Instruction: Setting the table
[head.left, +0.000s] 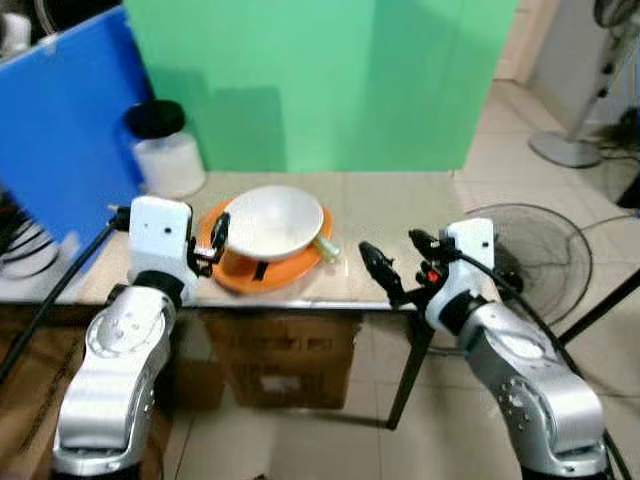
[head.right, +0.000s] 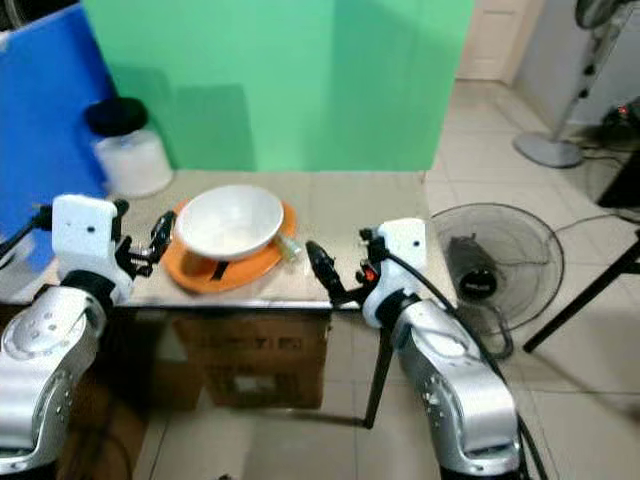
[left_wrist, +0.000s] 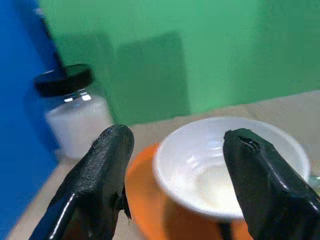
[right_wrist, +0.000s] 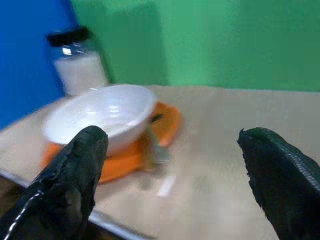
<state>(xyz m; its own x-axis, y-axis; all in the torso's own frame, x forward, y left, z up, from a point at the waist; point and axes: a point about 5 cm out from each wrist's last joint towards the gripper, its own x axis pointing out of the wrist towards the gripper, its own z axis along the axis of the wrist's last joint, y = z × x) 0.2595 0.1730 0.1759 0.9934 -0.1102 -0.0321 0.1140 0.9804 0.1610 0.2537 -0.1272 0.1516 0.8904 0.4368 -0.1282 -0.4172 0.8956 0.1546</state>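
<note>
White bowl (head.left: 274, 221) sits on the orange plate (head.left: 262, 270) mid-frame on the surface (head.left: 390, 205); both hands, left (head.left: 212, 244) and right (head.left: 396, 262), fingers apart, should probably approach level and grip the plate's rim.

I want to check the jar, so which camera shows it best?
The left wrist view: the jar is nearest there, black lid and white contents plain, beside the plate. The right wrist view has it smaller behind the bowl. Both eye views show it small and blurred at the table's far left.

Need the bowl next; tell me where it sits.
The white bowl sits on the orange plate near the table's front edge, just ahead of the left gripper.
</note>
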